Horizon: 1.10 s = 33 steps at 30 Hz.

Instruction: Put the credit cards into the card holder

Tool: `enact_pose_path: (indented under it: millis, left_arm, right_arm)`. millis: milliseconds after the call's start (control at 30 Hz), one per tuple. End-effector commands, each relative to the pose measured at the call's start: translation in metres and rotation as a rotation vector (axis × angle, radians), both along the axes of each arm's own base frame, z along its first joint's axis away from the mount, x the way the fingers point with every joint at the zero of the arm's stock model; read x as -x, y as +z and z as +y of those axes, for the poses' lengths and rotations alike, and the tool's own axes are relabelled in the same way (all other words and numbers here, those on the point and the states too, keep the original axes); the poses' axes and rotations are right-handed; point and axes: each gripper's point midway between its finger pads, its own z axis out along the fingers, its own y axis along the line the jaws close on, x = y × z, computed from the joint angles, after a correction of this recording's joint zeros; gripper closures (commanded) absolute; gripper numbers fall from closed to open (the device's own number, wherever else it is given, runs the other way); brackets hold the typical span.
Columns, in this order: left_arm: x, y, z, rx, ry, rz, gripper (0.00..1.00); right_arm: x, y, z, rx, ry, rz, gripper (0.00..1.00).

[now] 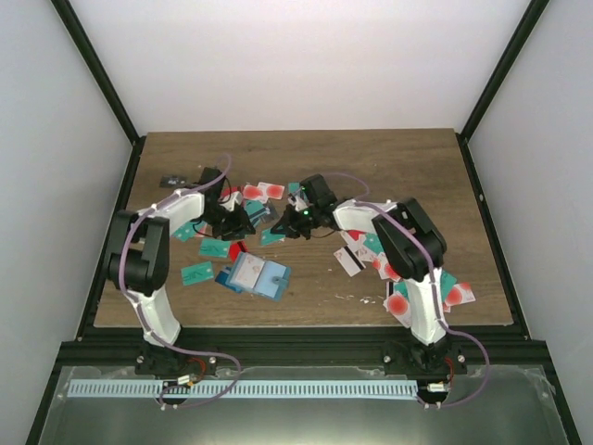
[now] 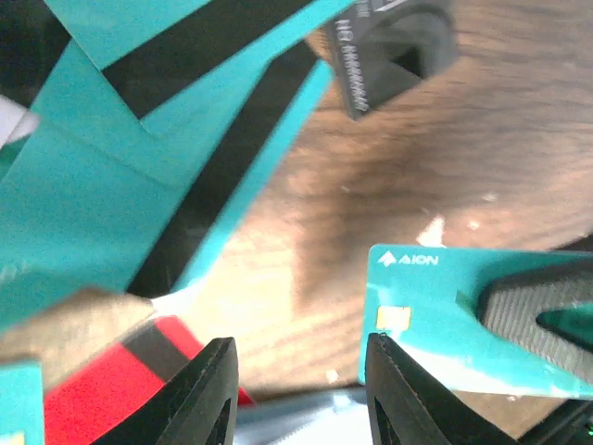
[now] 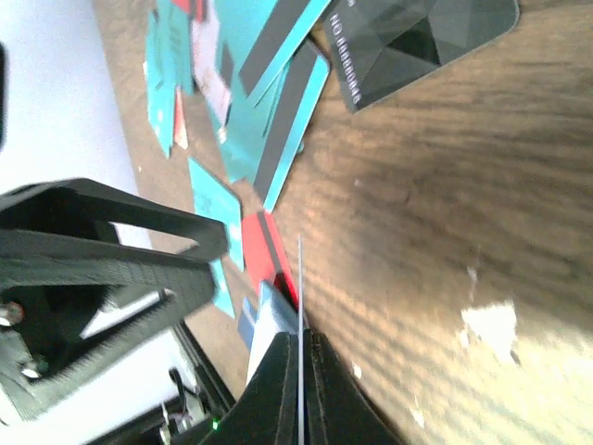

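Observation:
The card holder [image 1: 259, 275] lies open near the table's front, with its light pocketed inside facing up. My right gripper [image 1: 283, 228] is shut on a teal credit card [image 2: 435, 311]. The card shows edge-on between the fingers in the right wrist view [image 3: 300, 278], above the wood. My left gripper [image 1: 243, 225] faces it, open and empty, with its jaws [image 2: 301, 375] just left of that card. Several teal cards with dark stripes [image 2: 139, 158] and a red card [image 2: 139, 375] lie below it. The holder's pale edge [image 3: 269, 324] shows under the held card.
A black card [image 3: 417, 37] lies on the wood beyond the grippers. Teal cards [image 1: 197, 273] lie left of the holder. White cards with red circles [image 1: 398, 301] and more teal ones are scattered by the right arm's base. Another dark card [image 1: 171, 179] sits far left.

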Motion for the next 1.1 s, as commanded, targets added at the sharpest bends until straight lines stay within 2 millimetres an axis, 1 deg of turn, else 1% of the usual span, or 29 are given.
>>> enact_pose_path:
  millis: [0, 100, 167, 300, 400, 500, 600, 633, 733, 933, 1067]
  left_arm:
    - [0.007, 0.056, -0.003, 0.051, 0.004, -0.102, 0.59]
    - [0.016, 0.085, -0.009, 0.106, -0.021, -0.167, 0.59]
    - [0.025, 0.1, -0.012, 0.117, -0.033, -0.199, 0.6]
    - [0.052, 0.132, -0.035, 0.135, -0.122, -0.275, 0.6]
    - [0.072, 0.162, -0.052, 0.176, -0.185, -0.363, 0.6]
    - [0.096, 0.189, -0.065, 0.286, -0.261, -0.445, 0.63]
    - [0.121, 0.213, -0.074, 0.413, -0.335, -0.503, 0.62]
    - [0.128, 0.218, -0.076, 0.436, -0.353, -0.518, 0.61]
    - [0.148, 0.224, -0.084, 0.484, -0.416, -0.542, 0.59]
    - [0.183, 0.235, -0.103, 0.572, -0.564, -0.527, 0.58]
    - [0.2, 0.235, -0.114, 0.602, -0.64, -0.492, 0.57]
  right_arm:
    - [0.009, 0.051, -0.018, -0.093, 0.112, -0.111, 0.99]
    - [0.025, 0.073, -0.03, -0.098, 0.228, -0.221, 0.99]
    - [0.04, 0.085, -0.038, -0.097, 0.307, -0.287, 0.99]
    - [0.072, 0.107, -0.053, -0.113, 0.426, -0.401, 0.99]
    - [0.094, 0.13, -0.064, -0.144, 0.48, -0.514, 0.99]
    - [0.117, 0.15, -0.075, -0.184, 0.511, -0.605, 0.99]
    - [0.141, 0.167, -0.085, -0.242, 0.534, -0.656, 0.99]
    - [0.151, 0.174, -0.088, -0.265, 0.542, -0.679, 0.99]
    - [0.17, 0.185, -0.094, -0.314, 0.558, -0.707, 0.99]
    - [0.212, 0.206, -0.096, -0.423, 0.638, -0.72, 0.99]
    - [0.228, 0.214, -0.095, -0.485, 0.668, -0.716, 0.99]
